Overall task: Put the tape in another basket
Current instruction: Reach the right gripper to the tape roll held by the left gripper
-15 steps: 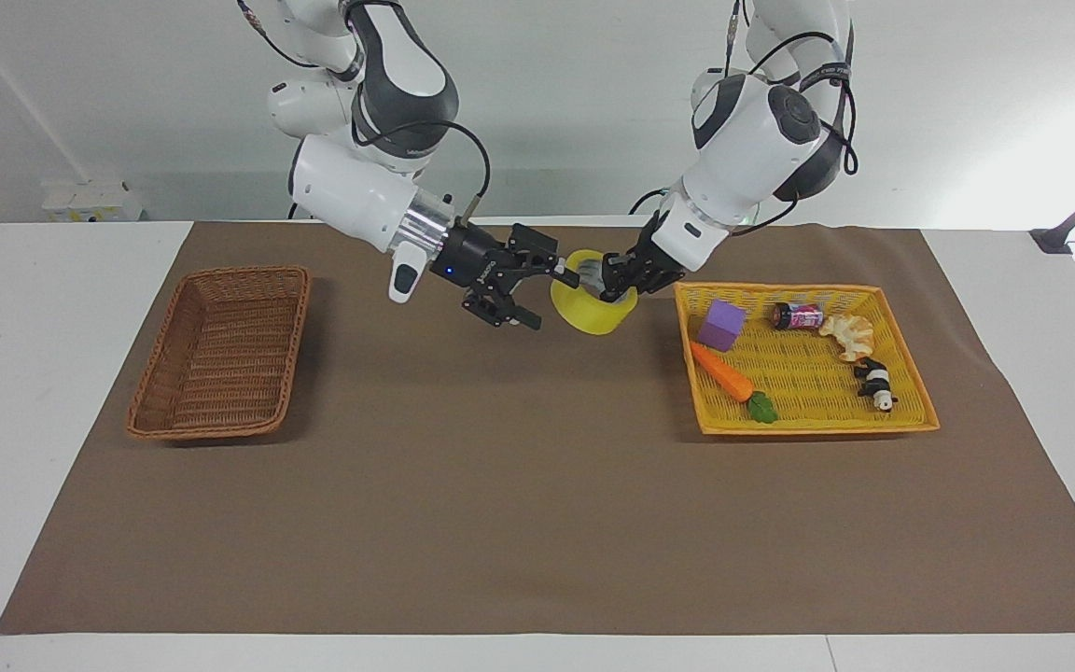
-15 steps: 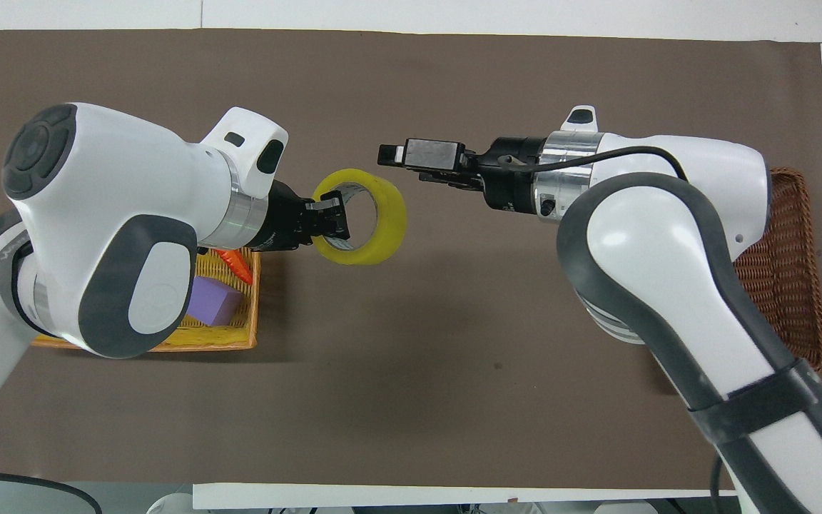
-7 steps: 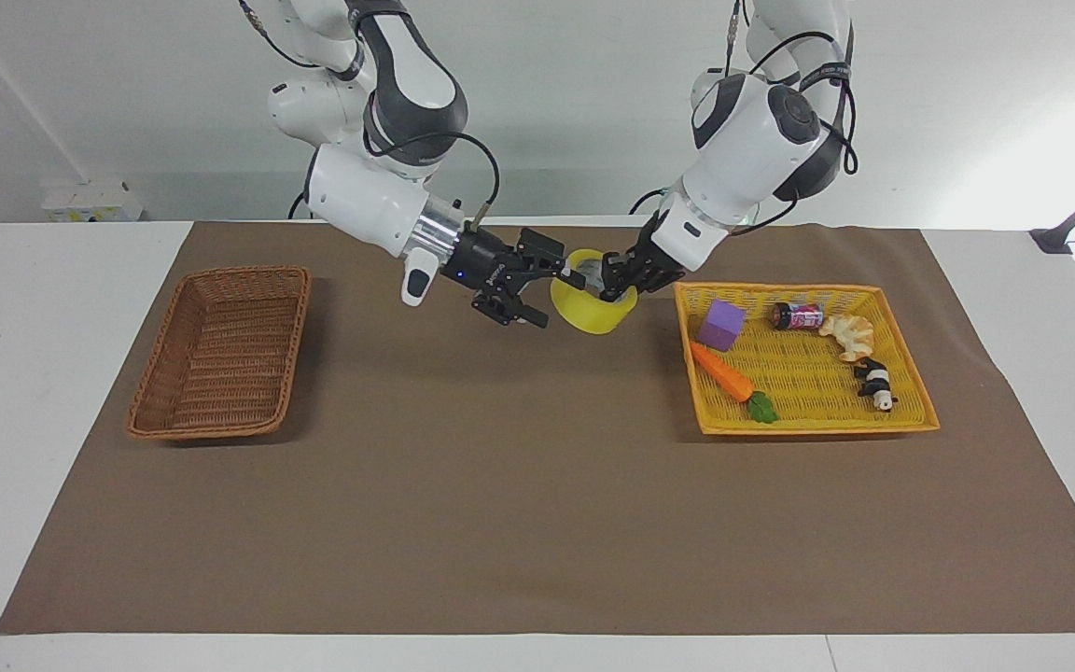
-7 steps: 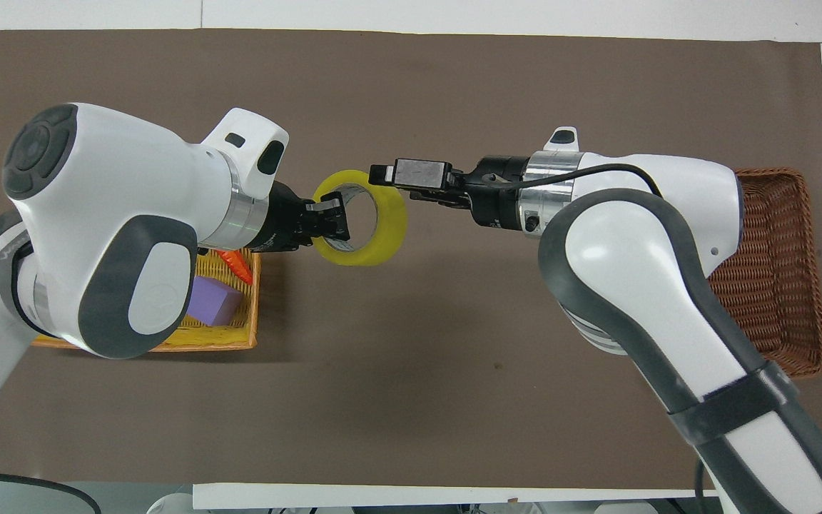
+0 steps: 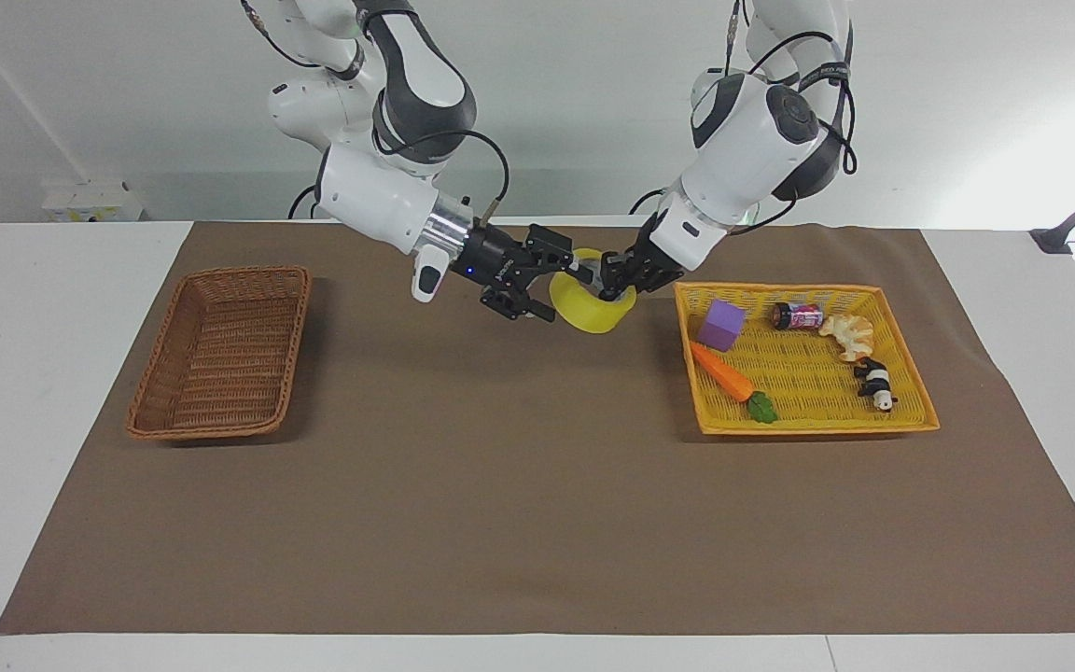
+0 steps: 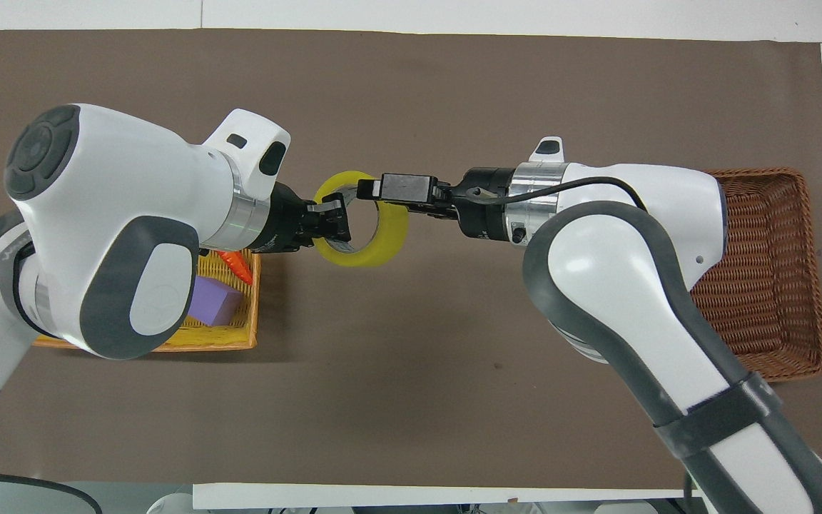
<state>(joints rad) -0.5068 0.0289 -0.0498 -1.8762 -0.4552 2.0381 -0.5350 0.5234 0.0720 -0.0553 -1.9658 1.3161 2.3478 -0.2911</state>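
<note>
The yellow tape roll [image 5: 589, 310] hangs in the air over the brown mat, between the two baskets. My left gripper [image 5: 614, 280] is shut on its rim at the yellow basket's side. In the overhead view my left gripper [image 6: 332, 223] pinches the tape [image 6: 386, 243] the same way. My right gripper [image 5: 549, 285] is open, with one finger above and one below the tape's other side. From above my right gripper [image 6: 375, 191] overlaps the tape's rim. The brown wicker basket [image 5: 248, 273] stands at the right arm's end and also shows in the overhead view [image 6: 814, 285].
The yellow-orange basket [image 5: 808, 427] at the left arm's end holds a purple cube [image 5: 722, 325], a carrot [image 5: 724, 373], a small can [image 5: 799, 317], a pale toy [image 5: 850, 334] and a black-and-white toy [image 5: 876, 383]. A brown mat [image 5: 500, 485] covers the table.
My right gripper has moved toward the left arm's end until its open fingers reach around the tape's rim. The left gripper and the tape have stayed put.
</note>
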